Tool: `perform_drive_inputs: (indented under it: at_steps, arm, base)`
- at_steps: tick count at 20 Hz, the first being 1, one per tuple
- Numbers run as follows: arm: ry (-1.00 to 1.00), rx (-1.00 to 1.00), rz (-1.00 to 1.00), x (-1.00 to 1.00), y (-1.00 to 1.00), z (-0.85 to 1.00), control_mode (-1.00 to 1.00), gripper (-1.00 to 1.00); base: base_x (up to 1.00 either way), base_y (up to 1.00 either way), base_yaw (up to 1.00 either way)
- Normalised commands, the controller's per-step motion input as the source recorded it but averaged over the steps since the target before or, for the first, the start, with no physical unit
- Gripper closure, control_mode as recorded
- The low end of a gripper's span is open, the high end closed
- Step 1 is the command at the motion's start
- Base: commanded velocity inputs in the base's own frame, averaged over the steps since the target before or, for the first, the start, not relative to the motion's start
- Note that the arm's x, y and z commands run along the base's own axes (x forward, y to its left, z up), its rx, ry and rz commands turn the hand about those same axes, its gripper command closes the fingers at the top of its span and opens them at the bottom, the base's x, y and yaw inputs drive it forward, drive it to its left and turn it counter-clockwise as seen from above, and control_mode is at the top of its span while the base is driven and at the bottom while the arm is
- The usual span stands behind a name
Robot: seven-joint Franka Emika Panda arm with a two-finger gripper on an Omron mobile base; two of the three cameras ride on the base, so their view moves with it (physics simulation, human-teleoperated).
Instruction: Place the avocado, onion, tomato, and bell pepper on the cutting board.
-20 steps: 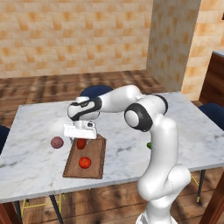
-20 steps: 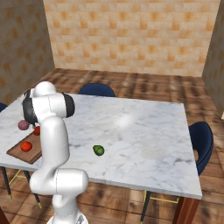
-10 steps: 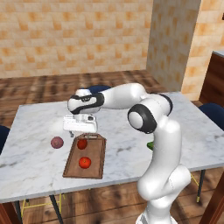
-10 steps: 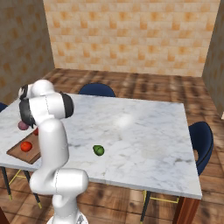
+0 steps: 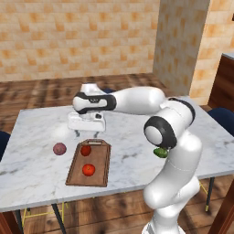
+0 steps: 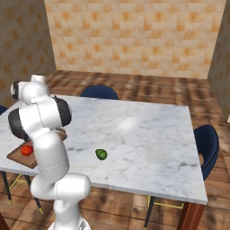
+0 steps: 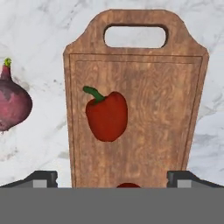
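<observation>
The brown cutting board (image 5: 98,170) lies near the table's front left. On it rest the red bell pepper (image 5: 85,150) (image 7: 106,115) toward the handle end and the tomato (image 5: 88,170) (image 6: 27,150) nearer the front. The mauve onion (image 5: 59,148) (image 7: 12,103) sits on the marble just left of the board. Further right on the table is the green avocado (image 6: 101,154) (image 5: 160,152), partly behind my arm in the left base view. My gripper (image 5: 86,135) (image 7: 113,179) hangs open above the board's handle end, holding nothing.
The marble table (image 5: 36,123) (image 6: 148,130) stretches wide to the right of the board. Blue chairs (image 6: 99,92) (image 6: 207,143) stand at the far side and right end. My own arm blocks most of the board (image 6: 18,158) in the right base view.
The jaws have widened slightly and the hand has lifted a little off the bell pepper, which stays on the board. The forearm has shifted right in the left base view.
</observation>
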Motion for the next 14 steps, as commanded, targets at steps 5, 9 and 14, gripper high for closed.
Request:
perform_drive_inputs:
  at_steps: [5, 9, 14]
  arm:
    - [-0.15, 0.00, 0.00, -0.61, -0.39, 0.38, -1.00, -1.00]
    - [-0.17, 0.00, 0.00, -0.72, -0.57, 0.47, -1.00, -1.00]
    - [-0.17, -0.01, 0.00, -0.64, -0.72, 0.55, -1.00, -1.00]
  base:
    - [0.00, 0.00, 0.00]
    - [0.00, 0.00, 0.00]
    - [0.00, 0.00, 0.00]
